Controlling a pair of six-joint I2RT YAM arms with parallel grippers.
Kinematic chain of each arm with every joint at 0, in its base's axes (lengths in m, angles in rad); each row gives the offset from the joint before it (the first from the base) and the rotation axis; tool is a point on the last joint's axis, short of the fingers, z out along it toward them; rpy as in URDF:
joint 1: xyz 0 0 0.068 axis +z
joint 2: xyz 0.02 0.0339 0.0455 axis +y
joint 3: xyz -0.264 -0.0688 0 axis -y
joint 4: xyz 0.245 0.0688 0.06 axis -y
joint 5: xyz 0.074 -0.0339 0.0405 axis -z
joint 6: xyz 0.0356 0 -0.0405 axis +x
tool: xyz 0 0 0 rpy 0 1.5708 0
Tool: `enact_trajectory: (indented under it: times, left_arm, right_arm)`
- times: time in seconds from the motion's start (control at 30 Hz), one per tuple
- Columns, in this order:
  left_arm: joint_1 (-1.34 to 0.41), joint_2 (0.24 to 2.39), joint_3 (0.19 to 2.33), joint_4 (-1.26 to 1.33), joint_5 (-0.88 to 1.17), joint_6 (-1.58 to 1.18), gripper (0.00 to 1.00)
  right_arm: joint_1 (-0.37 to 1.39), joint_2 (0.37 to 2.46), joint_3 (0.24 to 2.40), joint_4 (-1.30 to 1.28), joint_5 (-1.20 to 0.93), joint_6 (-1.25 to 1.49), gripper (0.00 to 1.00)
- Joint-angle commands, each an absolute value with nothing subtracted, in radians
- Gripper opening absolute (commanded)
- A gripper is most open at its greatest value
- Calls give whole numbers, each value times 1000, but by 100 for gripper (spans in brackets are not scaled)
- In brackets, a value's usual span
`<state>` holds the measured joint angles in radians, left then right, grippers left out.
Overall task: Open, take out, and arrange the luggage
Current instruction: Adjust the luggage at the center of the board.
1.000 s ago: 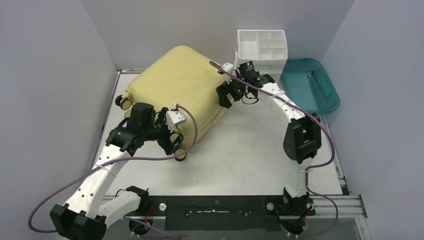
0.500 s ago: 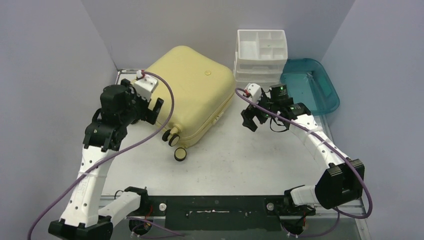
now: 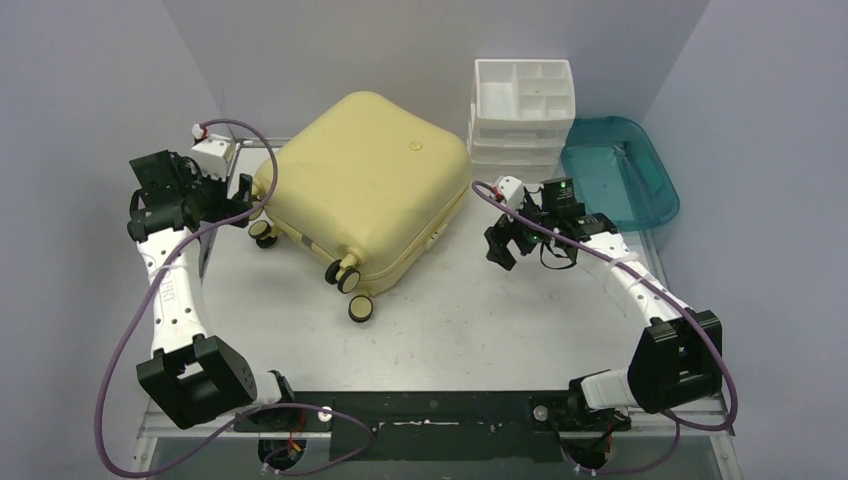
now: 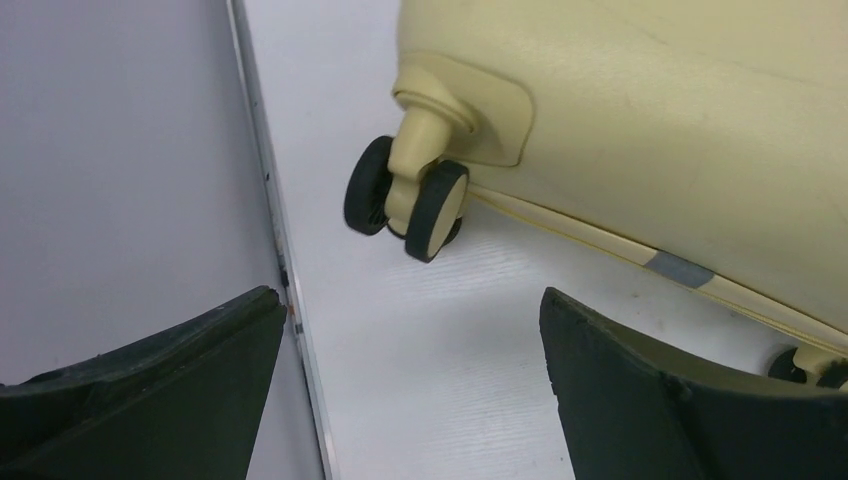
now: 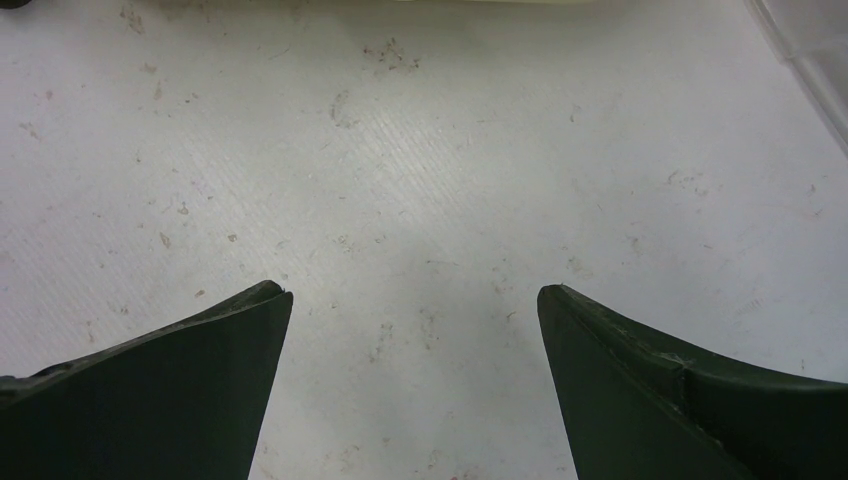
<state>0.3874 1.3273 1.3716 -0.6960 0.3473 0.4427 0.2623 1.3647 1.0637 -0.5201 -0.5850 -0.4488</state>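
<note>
Lying flat, the luggage [image 3: 365, 185] runs diagonally, wheels [image 3: 347, 279] toward the near left.

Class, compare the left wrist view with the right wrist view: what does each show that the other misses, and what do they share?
Left wrist only: the luggage close up, with its twin wheel, and the grey wall beside the table edge. Right wrist only: a corner of the white drawer organizer. Shared: bare table, and open jaws holding nothing, on the left gripper and the right gripper.
</note>
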Motion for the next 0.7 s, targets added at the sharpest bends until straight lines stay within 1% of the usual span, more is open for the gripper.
enact_trajectory:
  times: [0.0, 0.1, 0.33, 0.57, 0.67]
  left_arm:
    - [392, 1327, 1375, -642, 577, 590, 97]
    - [391, 1370, 1420, -682, 642, 651, 97]
    - [391, 1550, 1569, -806, 673, 731, 97]
    - [387, 1672, 1639, -897, 713, 814, 97]
    - [387, 1704, 1643, -889, 704, 821, 94]
  right_arm:
    - [263, 1384, 1056, -468, -615, -442, 100]
    - [262, 1389, 1051, -468, -615, -446, 100]
    - [256, 1378, 1044, -465, -615, -454, 100]
    - [256, 1391, 1041, -469, -612, -463, 100]
    - [255, 1393, 1039, -469, -615, -466, 100]
